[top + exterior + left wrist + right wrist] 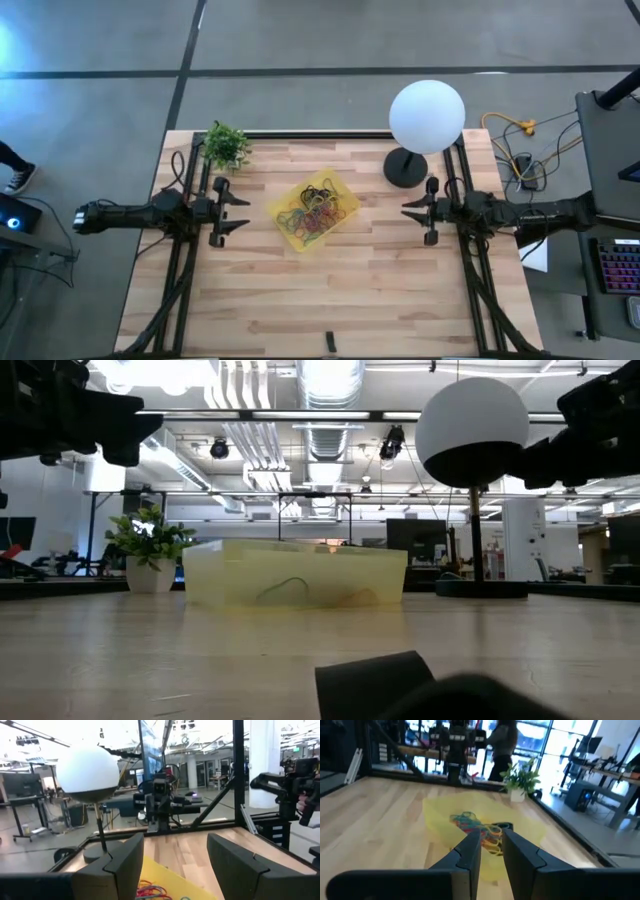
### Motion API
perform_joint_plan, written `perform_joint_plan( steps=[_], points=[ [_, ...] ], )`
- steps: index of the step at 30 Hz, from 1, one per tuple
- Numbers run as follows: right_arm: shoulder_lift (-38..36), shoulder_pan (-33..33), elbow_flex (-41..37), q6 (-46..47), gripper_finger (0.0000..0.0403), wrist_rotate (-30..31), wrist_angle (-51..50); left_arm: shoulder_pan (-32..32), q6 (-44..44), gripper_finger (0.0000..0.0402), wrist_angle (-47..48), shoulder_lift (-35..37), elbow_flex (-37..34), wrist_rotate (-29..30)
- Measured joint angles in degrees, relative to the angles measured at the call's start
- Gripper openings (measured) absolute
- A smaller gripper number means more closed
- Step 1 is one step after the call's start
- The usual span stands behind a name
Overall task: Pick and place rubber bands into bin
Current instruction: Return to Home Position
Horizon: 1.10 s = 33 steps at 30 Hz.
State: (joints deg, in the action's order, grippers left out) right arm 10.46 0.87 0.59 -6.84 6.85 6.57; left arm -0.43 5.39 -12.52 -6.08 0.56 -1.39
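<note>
A small dark piece (329,342) lies at the table's (330,290) front edge. Farther in, the left gripper (244,213) hovers by the left edge, fingers half open and empty. The right gripper (408,212), by the right edge, shows only a narrow gap — nothing held. Between them, mid-table, the bin (289,234) holds the rubber bands (318,208). We judge one risk: an arm brushing the light bin could spill the heaped bands.

Yellow translucent bin (342,188) sits mid-table, turned diagonally; tangled multicoloured rubber bands (318,207) heaped inside it
</note>
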Motion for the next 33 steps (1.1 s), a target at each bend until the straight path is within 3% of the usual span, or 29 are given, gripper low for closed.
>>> perform_joint_plan(
  steps=[6, 15, 33],
  points=[
    [-10.5, 0.0, 0.0, -3.4, 0.0068, -0.1, -4.9, 0.0, 0.1, 0.0203, 5.1, 3.3, 0.0, -0.6],
    [-9.4, 0.0, 0.2, -3.7, 0.0068, -3.9, -6.4, 0.0, 1.5, 0.0203, 6.0, 4.1, -0.1, -1.4],
    [-8.8, 0.0, 0.2, 2.2, 0.0068, -4.2, -6.4, 0.0, 1.0, 0.0203, 6.0, 2.2, -0.1, -1.5]
  ],
)
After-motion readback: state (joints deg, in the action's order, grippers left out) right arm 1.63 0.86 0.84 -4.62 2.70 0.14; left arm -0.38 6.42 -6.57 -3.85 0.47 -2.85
